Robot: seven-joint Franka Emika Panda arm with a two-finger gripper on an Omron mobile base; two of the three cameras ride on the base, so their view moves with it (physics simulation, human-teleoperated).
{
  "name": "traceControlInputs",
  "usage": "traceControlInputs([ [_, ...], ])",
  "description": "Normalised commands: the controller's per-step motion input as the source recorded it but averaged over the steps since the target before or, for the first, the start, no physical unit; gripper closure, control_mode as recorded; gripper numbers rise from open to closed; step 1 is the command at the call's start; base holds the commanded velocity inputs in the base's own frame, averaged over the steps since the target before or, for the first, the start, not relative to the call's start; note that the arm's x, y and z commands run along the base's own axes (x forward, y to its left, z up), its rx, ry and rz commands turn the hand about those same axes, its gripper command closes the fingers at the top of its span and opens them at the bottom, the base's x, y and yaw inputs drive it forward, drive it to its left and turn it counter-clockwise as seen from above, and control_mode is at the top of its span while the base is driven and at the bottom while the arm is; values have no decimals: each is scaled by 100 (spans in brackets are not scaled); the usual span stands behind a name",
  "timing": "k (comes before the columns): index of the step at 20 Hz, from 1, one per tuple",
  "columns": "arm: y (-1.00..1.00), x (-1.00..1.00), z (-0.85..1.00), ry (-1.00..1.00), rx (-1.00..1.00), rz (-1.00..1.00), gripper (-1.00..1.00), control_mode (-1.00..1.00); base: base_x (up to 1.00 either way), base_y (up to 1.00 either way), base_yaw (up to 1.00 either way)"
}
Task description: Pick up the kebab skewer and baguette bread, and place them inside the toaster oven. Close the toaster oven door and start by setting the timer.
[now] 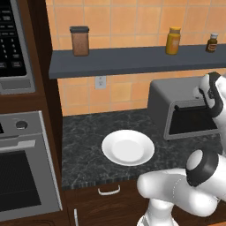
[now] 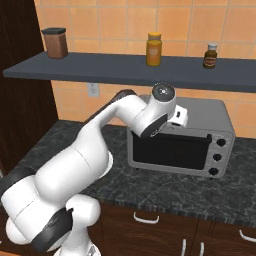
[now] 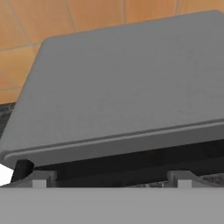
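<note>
The grey toaster oven point(image 2: 200, 112) stands on the dark counter against the tiled wall. The toaster oven door point(image 2: 170, 150) stands upright and closed, with its dark bar handle point(image 3: 131, 159) along the top edge. My gripper point(image 2: 176, 122) hovers at the oven's top front edge, just over that handle. In the hand view its fingertips point(image 3: 39, 179) stand wide apart, open, with nothing between them, looking across the oven's flat grey top point(image 3: 131, 87). The kebab skewer and the baguette bread are out of view.
An empty white plate point(image 1: 128, 147) lies on the counter left of the toaster oven point(image 1: 176, 95). Three knobs point(image 2: 220, 156) line the oven's right side. A shelf point(image 1: 132, 62) with jars hangs above. A built-in steel oven point(image 1: 22, 176) and a microwave point(image 1: 13, 44) stand at far left.
</note>
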Motion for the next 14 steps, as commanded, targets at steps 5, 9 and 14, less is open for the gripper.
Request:
traceControlInputs([
  [5, -66, -71, 6, -3, 0, 0, -100, -100, 0, 0, 0],
  [9, -66, -66, 0, -5, 0, 0, -100, -100, 0, 0, 0],
  [14, -89, -61, 0, -4, 0, 0, -100, -100, 0, 0, 0],
])
